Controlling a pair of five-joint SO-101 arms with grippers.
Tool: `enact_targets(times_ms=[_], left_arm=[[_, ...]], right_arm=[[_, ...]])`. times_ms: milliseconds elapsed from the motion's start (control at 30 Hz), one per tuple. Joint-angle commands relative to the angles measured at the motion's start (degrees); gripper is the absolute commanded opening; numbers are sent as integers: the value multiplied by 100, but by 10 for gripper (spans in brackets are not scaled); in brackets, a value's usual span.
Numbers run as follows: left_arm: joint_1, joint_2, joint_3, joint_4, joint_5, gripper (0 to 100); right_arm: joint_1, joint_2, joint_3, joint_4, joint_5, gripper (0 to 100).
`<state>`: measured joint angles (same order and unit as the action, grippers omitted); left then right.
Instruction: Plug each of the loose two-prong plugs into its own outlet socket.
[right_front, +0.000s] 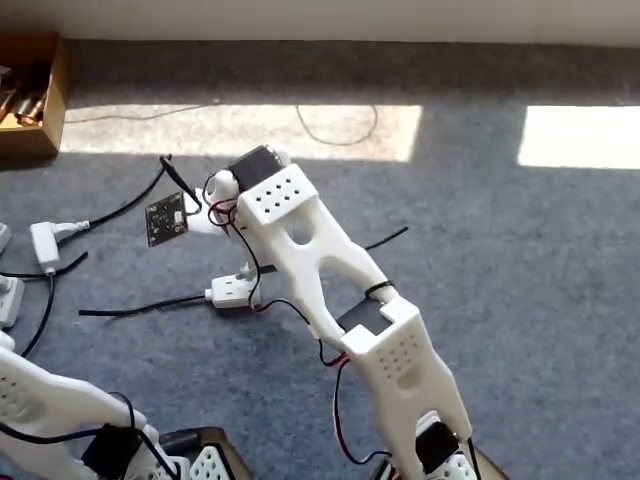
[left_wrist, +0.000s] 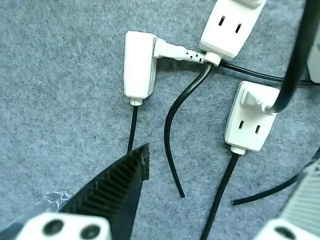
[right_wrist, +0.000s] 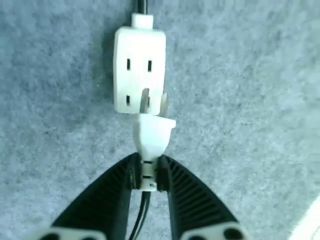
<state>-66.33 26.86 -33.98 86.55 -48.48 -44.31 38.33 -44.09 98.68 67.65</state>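
In the high view the right arm covers part of the white outlet beneath it, and the lower edge cuts off the left arm. The left wrist view's edge cuts one outlet block short, and a white piece beside it shows too little to name. The prongs of the held plug are not in any slot.

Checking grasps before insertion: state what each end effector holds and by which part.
The right end effector grips the two-prong plug by its narrow rear end. The left end effector holds nothing.
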Motion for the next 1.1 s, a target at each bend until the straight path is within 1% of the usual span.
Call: enact_targets(times_ms=[0,67,133,200,267,333,467,567,633,700,767,833,933,1000,1067], left_arm=[[40,-57,-215,-35,9,436],[40,-57,-215,-35,9,436],[84,-57,-215,-26,9,436],[268,-66,-207,97,62,436],[470,-110,-215,387,316,436],[690,-198,-233,580,519,436],[1253,-796,-198,914,897,436],[1842,-1341,-145,1319,1160,436],[2308,-1754,224,1371,1398,436],[2738,-2255,831,1363,1468,436],[3055,-2818,1596,1345,1486,436],[3231,-3503,2369,1327,1486,436],[3345,-4743,3741,738,1477,437],[3591,-5719,4884,105,1495,437],[3881,-6738,6158,-536,1591,436]], right_arm=[[13,-453,374,251,44,7],[13,-479,611,251,-70,7],[4,-602,497,233,-651,7],[-48,-892,180,233,-1363,7],[-207,-1349,-92,242,-2145,7],[-242,-1947,-251,233,-2681,7],[-215,-3178,-224,207,-3305,8],[-207,-3793,251,-57,-3631,8],[-163,-4040,936,-602,-3851,8],[-4,-4330,1938,-1455,-4237,8],[215,-4760,2914,-2237,-4299,8],[435,-5367,3899,-2747,-4343,8],[479,-6686,5807,-3512,-4527,8],[435,-7653,7292,-4365,-4598,8],[286,-8435,8585,-4971,-4721,8]])
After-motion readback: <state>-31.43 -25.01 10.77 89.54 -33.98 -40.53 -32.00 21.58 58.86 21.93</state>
